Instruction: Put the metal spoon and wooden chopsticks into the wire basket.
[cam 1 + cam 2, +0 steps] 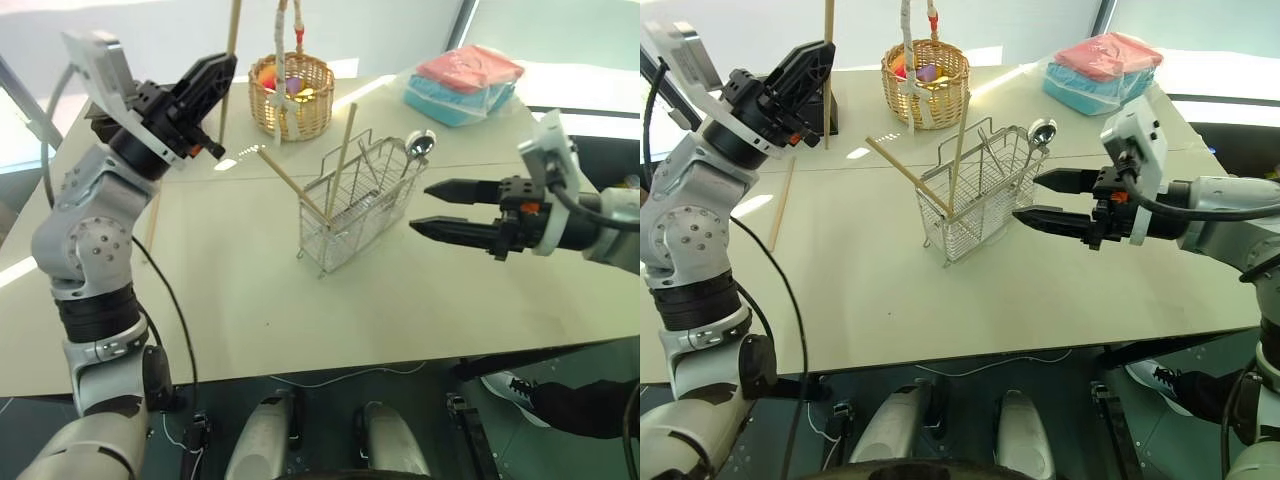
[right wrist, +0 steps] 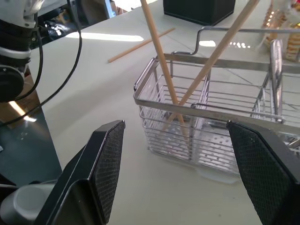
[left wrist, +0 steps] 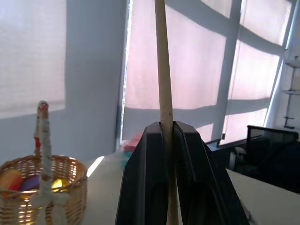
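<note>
My left gripper (image 1: pixel 222 68) pinches one chopstick (image 1: pixel 229 62) upright to drop in the wire basket (image 1: pixel 360 205); my right gripper (image 1: pixel 432 207) waits open beside it

held chopstick (image 1: pixel 231 60) — top cut off

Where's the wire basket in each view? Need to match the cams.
Left eye: wire basket at table centre.
Right eye: centre.
Left wrist: not in it.
Right wrist: straight ahead, past the open right gripper.
Shared landmark: two wooden chopsticks standing crossed in it.
</note>
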Controlling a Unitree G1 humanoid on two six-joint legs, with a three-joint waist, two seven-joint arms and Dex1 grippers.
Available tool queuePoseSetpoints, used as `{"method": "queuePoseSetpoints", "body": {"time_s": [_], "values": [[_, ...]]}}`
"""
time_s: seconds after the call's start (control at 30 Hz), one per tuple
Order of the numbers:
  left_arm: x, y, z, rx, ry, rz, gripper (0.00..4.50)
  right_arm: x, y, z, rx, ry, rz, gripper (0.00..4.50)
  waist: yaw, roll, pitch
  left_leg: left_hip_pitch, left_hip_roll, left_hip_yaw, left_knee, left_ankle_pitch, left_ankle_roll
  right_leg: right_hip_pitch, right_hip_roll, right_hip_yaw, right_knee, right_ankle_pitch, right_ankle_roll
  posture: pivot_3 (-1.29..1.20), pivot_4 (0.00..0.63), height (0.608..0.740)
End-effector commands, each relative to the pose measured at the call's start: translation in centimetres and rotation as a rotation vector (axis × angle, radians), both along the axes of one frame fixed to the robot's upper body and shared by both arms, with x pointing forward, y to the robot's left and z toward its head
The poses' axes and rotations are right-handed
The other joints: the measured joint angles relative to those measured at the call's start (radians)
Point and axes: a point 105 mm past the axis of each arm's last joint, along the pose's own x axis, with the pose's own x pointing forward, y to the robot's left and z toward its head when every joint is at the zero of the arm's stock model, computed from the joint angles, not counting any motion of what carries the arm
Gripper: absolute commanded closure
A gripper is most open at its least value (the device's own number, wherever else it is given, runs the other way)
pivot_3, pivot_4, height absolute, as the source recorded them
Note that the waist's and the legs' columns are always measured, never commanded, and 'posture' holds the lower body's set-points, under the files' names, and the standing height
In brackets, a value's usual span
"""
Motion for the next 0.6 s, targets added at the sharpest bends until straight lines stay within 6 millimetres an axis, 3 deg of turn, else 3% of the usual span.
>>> {"method": "queuePoseSetpoints", "body": {"time_s": [0.03, 0.13, 0.3, 0.53, 0.6], "values": [[-1.4, -0.9, 2.6, -0.064, -0.09, -0.074, 4.4, -0.6, -0.1, 0.9, 0.028, -0.053, -0.012, 0.93, 0.001, 0.0, 0.0, 0.0, 0.0, 0.0, 0.0, 0.0, 0.0, 0.0, 0.0, 0.0, 0.0, 0.0, 0.0, 0.0, 0.15, 0.74], [-1.6, -2.1, 3.1, -0.126, -0.092, -0.147, 4.4, -0.6, 0.0, 0.7, 0.048, -0.057, -0.022, 0.93, 0.001, 0.0, 0.0, 0.0, 0.0, 0.0, 0.001, 0.001, 0.003, 0.001, 0.0, 0.0, 0.0, 0.001, 0.001, 0.0, 0.15, 0.74], [-1.2, -3.9, 2.3, -0.167, -0.065, -0.211, 4.4, -0.4, 0.0, 1.1, 0.12, -0.067, -0.044, 0.93, 0.0, 0.0, 0.0, 0.0, 0.0, 0.0, 0.002, 0.001, 0.004, 0.002, 0.001, 0.0, 0.0, 0.001, 0.002, 0.0, 0.15, 0.74], [-0.1, -7.3, -1.5, -0.165, 0.03, -0.273, 4.4, -0.3, 0.0, 0.8, 0.174, -0.07, -0.076, 0.93, 0.001, 0.0, 0.0, 0.001, 0.0, 0.0, 0.004, 0.0, 0.006, 0.005, 0.0, -0.001, -0.001, 0.001, 0.002, 0.0, 0.15, 0.74], [0.5, -8.4, -3.4, -0.118, 0.05, -0.25, 4.4, -0.4, 0.1, 0.8, 0.178, -0.071, -0.077, 0.93, 0.0, 0.0, 0.0, 0.001, 0.0, 0.0, 0.004, 0.0, 0.006, 0.005, 0.001, -0.001, 0.0, 0.001, 0.002, 0.0, 0.15, 0.74]]}}
